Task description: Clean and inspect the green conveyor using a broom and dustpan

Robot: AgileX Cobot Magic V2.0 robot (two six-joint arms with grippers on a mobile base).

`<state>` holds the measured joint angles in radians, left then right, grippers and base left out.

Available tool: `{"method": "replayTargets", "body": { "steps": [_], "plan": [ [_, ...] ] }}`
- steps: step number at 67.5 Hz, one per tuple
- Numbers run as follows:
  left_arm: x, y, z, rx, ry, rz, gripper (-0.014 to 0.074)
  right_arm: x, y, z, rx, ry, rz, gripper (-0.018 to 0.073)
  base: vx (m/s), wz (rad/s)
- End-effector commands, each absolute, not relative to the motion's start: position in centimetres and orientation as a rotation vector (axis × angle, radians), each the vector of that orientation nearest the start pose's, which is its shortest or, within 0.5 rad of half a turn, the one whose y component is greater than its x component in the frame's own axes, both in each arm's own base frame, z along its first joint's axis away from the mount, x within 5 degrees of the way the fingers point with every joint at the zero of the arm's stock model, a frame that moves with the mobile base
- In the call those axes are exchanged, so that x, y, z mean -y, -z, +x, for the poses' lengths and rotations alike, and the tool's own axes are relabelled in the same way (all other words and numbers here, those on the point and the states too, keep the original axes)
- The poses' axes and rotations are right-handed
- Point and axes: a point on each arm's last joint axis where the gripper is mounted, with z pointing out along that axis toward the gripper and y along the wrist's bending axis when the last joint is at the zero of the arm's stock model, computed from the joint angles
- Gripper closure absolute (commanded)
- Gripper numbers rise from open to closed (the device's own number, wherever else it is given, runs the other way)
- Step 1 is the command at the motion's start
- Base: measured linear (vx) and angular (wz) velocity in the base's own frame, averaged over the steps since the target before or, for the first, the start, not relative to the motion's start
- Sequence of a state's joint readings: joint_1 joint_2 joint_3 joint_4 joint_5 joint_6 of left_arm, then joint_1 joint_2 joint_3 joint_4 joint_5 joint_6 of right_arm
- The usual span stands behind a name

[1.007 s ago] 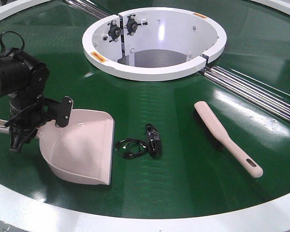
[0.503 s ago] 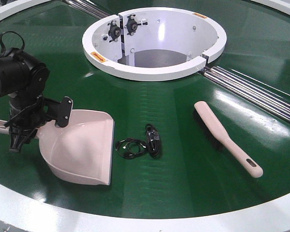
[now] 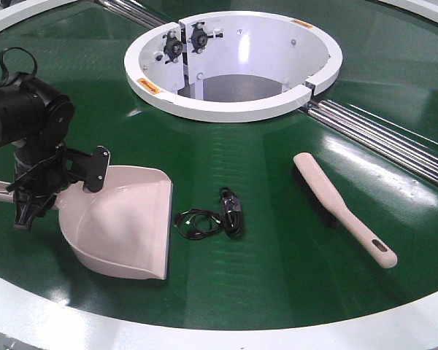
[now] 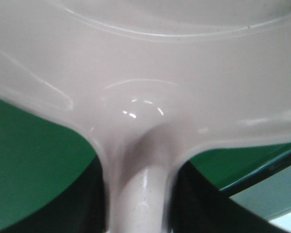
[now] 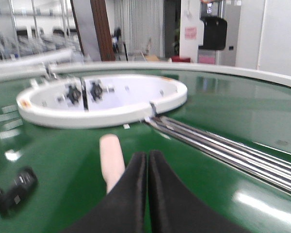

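While the left hand (image 3: 27, 206) grips the long handle of the dustpan (image 3: 124, 226), with dark fingers close on either side of it in the wrist view, the beige-pink scoop rests at the near left of the green conveyor counter (image 3: 277, 284), its wide mouth facing right. Near that mouth, not touching it, lies a small coiled black cable (image 3: 212, 217). Well apart to the right, the broom (image 3: 336, 208) lies flat on the glossy belt, with its black bristles along the left edge. Its bristle end points toward the white central hub (image 3: 226, 111) and its slotted handle toward the white outer rim. Metal rollers (image 3: 379, 135) run from the hub out to the right. The right hand (image 5: 147, 156) is clenched with nothing between its black fingers, low over the counter, and the broom's rounded end shows just beyond the fingertips.
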<state>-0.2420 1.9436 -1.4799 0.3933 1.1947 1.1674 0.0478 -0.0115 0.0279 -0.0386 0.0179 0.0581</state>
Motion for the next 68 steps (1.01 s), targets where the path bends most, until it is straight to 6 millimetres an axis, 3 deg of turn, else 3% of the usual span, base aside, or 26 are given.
{"method": "replayTargets", "body": {
  "steps": [1,16,30,37,45,58,68],
  "plan": [
    [5.8,-24.1,37.6,-2.303,-0.613,2.259,0.0602,-0.2,-22.6,5.2,-1.358,-0.098,0.020,0.0568,0.00,0.00],
    [5.8,-24.1,37.6,-2.302,-0.613,2.258,0.0603,-0.2,-28.5,5.3,-1.409,-0.083,0.015,0.0568,0.00,0.00],
    [5.8,-24.1,37.6,-2.302,-0.613,2.258,0.0603,-0.3,-32.7,9.2,-1.658,-0.056,0.006,0.0568,0.00,0.00],
    [5.8,-24.1,37.6,-2.302,-0.613,2.258,0.0603,-0.4,-33.4,11.5,-1.814,-0.041,0.001,0.0568,0.00,0.00],
    [5.8,-24.1,37.6,-2.302,-0.613,2.258,0.0603,-0.4,-32.9,13.7,-1.943,-0.016,-0.027,0.0568,0.00,0.00],
    [5.8,-24.1,37.6,-2.302,-0.613,2.258,0.0603,-0.5,-31.3,15.7,-2.047,-0.008,-0.030,0.0567,0.00,0.00],
    [5.8,-24.1,37.6,-2.302,-0.613,2.258,0.0603,-0.5,-31.5,16.7,-2.094,-0.009,-0.030,0.0535,0.00,0.00]
  ]
}}
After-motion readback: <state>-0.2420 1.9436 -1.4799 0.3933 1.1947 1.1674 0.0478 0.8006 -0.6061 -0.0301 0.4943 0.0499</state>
